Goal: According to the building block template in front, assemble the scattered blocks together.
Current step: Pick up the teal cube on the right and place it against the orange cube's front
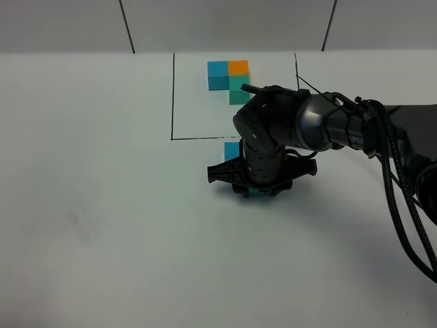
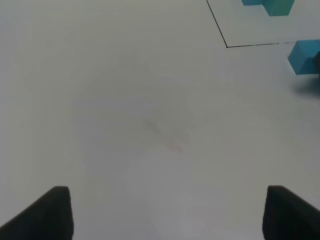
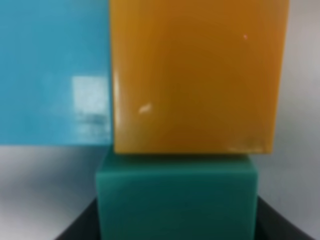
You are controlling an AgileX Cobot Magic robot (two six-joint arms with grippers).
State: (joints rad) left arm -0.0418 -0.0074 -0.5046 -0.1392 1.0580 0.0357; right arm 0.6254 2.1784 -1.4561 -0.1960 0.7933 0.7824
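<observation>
The building block template is a black-lined rectangle (image 1: 173,96) around a blue, orange and teal cluster (image 1: 229,75). Just in front of its near line lie the scattered blocks. The sky-blue cube (image 1: 232,150) shows beside my right arm. The teal-green cube (image 1: 254,195) peeks out under my right gripper (image 1: 256,190). The orange cube is hidden there. In the right wrist view the orange cube (image 3: 197,75) touches the blue cube (image 3: 52,70) and the teal-green cube (image 3: 177,200), on which the right gripper (image 3: 177,222) is shut. My left gripper (image 2: 167,215) is open and empty over bare table.
The white table (image 1: 102,205) stretches wide to the left and front. The right arm and its cables (image 1: 403,205) cross from the right edge to the middle. The left wrist view shows the template's corner line (image 2: 226,45) and the blue cube (image 2: 305,56).
</observation>
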